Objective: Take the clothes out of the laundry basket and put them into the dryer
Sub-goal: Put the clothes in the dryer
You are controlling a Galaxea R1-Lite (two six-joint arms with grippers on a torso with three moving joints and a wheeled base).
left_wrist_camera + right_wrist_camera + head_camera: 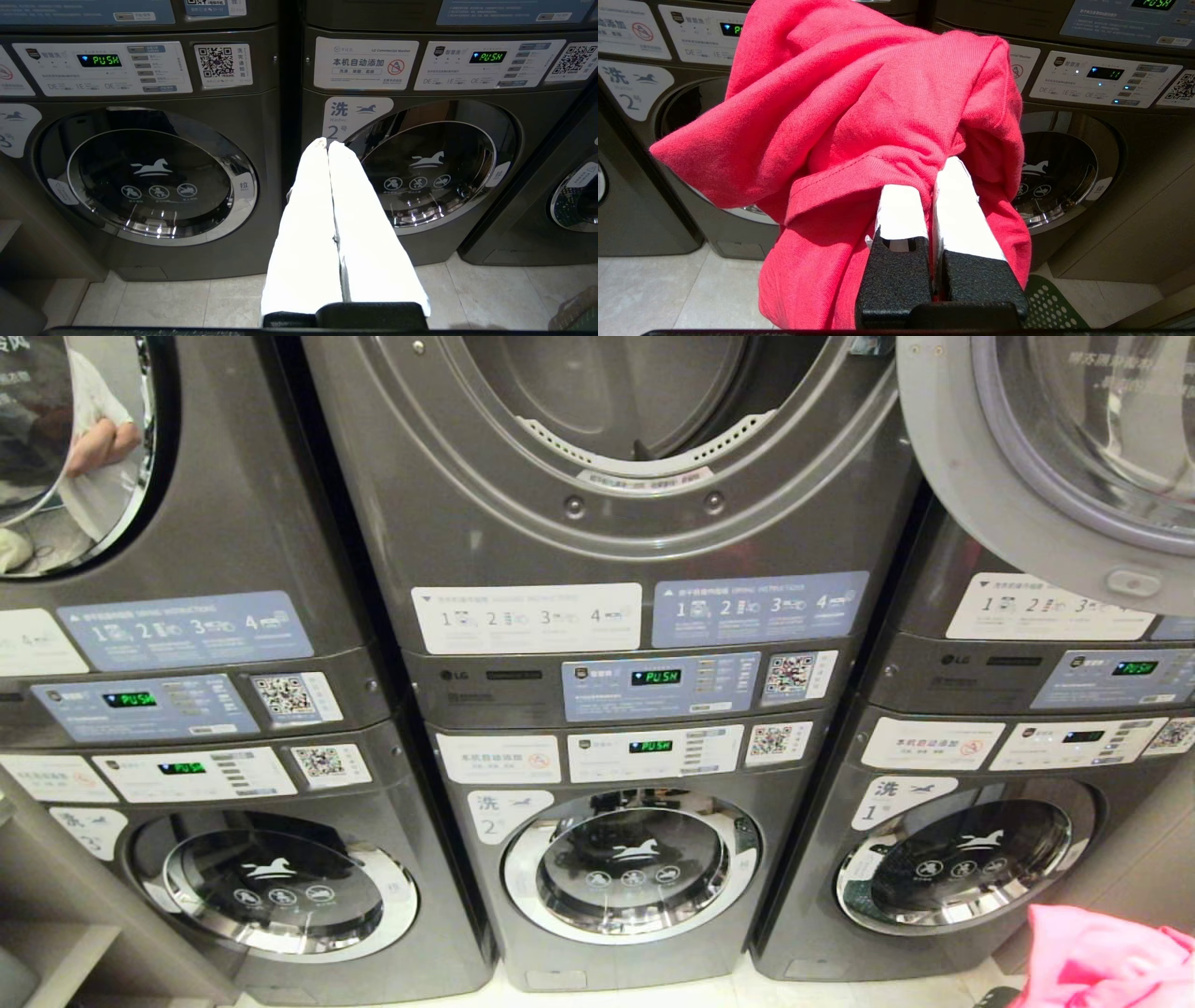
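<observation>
The clothes (859,107), a bundle of bright red fabric, hang bunched over my right gripper (930,179), whose white fingers are shut on a fold of them. In the head view a pink-red edge of the clothes (1102,957) shows at the bottom right corner. A corner of the dark green holed laundry basket (1048,305) lies on the floor below that gripper. The middle upper dryer (635,411) stands with its drum open and its door (1055,457) swung to the right. My left gripper (327,142) is shut and empty, pointing at the lower washers.
Three grey stacked machines fill the view, with the lower washer doors (630,863) closed and control panels (658,686) lit. A person's reflection (93,439) shows in the left dryer's glass. A pale tiled floor (154,303) runs in front, and a shelf (56,943) stands at the far left.
</observation>
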